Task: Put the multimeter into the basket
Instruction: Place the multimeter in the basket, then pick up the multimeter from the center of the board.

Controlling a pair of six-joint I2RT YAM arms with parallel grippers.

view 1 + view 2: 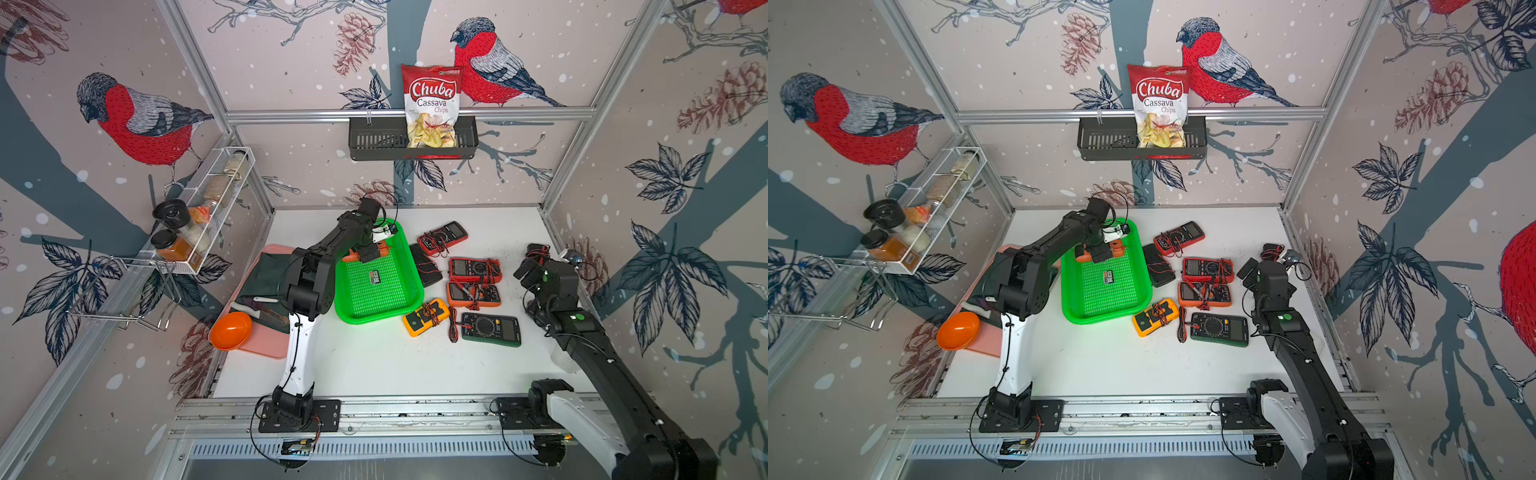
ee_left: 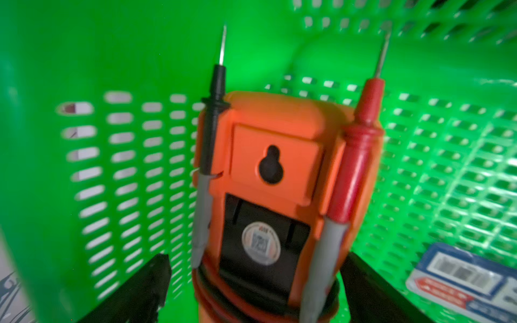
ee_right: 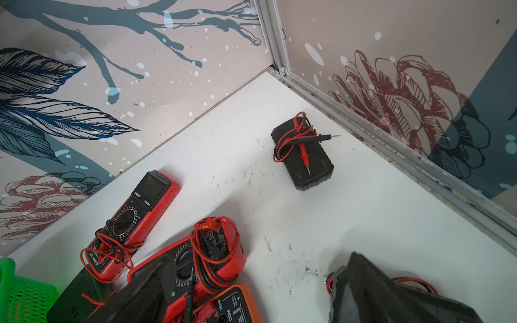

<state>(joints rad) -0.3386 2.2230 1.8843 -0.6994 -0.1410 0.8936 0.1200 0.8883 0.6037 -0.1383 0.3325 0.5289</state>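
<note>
Bimanual cell in a top view, read left to right; all places are given against the basket (image 1: 382, 301). Left of the basket: a pink tray (image 1: 266, 351) carrying an orange bowl (image 1: 230, 330). Over the basket's far left corner: the left gripper (image 1: 368, 254), pointing down. Its jaws stand spread: in the left wrist view green mesh shows between one finger (image 2: 145, 285) and the meter, so nothing is clamped. Inside the basket, at that same corner: the orange multimeter (image 2: 274, 134), back upward, with a black probe (image 2: 212, 125) and a red probe (image 2: 361, 139) clipped along its long sides and leads wound round one end. Whether it lies flat or leans on the wall cannot be told. Right of the basket, outside it: several more meters, the yellow multimeter (image 1: 426, 316) just beside the near right corner. Well right of the basket: the right gripper (image 1: 524, 270), jaws wide apart and empty.

Handling, as judged: the meter is a stiff plastic body in a rubbery, grippy sleeve, fairly heavy for its size and sturdy in the body. Hold is best taken across the narrow width at mid-body, pads on the sleeve or on the clipped probe handles. The needle tips and the loose leads are poor holds and are likely to snag the mesh.
</note>
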